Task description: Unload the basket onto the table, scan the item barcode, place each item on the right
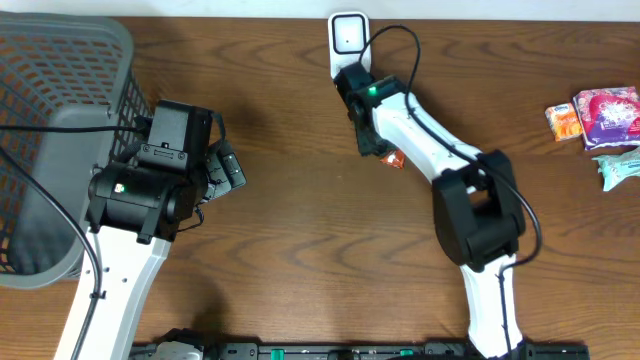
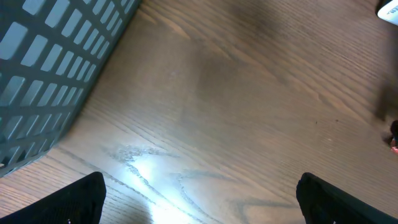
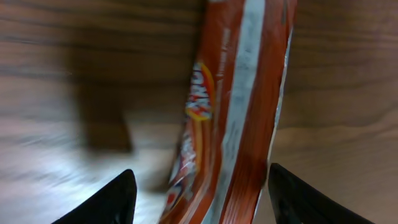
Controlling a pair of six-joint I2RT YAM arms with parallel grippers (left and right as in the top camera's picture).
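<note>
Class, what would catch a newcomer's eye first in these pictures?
An orange packet fills the right wrist view, between the fingers of the right gripper. Overhead, a grey basket fills the far left corner, and a white scanner stands at the far edge.

Left arm (image 1: 118,285) and right arm (image 1: 425,135) show white shells, black joints, cables.

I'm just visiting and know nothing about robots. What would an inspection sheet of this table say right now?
Surface: brown wooden table.
Job's things: white scanner at the far edge; orange-red packet near it.
Clutter: grey basket at left; snack packs at right.
Grippers: left gripper open over bare wood; right gripper straddles the packet, grip unclear.
Cables: black cable loops beside the scanner; second cable crosses the basket.
Surroundings: nothing seen.
</note>
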